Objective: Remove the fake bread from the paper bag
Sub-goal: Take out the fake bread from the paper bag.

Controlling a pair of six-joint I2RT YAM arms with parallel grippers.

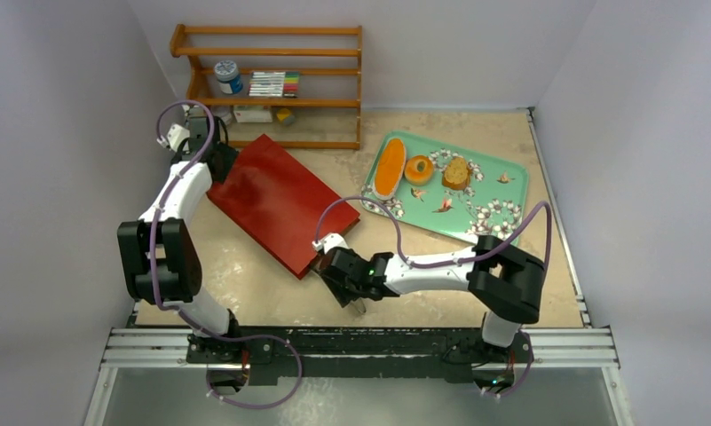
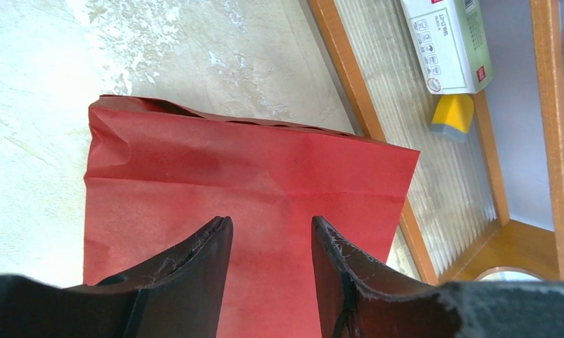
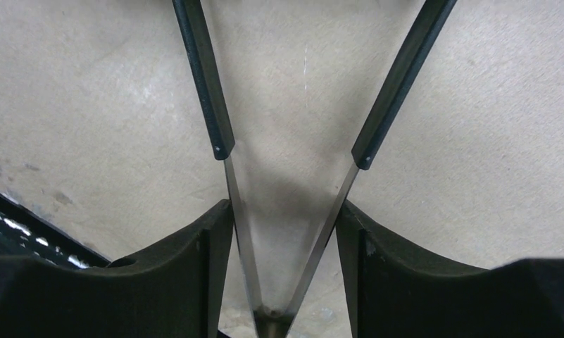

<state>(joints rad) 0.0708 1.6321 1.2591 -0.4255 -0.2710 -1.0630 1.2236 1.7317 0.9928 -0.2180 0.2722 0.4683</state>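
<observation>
We look down from a fixed camera above and behind the arm bases, high enough to take in the whole table (image 1: pixel 440 275), the red paper bag (image 1: pixel 276 200) lying left of centre. Our left wrist camera sits close over the bag's far corner and looks across its red face, sharing the bag and the wooden shelf (image 1: pixel 272 51) beyond it with the overhead view. Our right wrist camera hangs low just off the bag's near corner, facing bare tabletop and tongs (image 3: pixel 207 77).

Left arm (image 1: pixel 178 191) stretches far, left pincer (image 2: pixel 272 224) half-spread; right arm (image 1: pixel 440 264) bends inward, right pincer (image 3: pixel 284 208) low, clasping tongs (image 3: pixel 207 84).
</observation>
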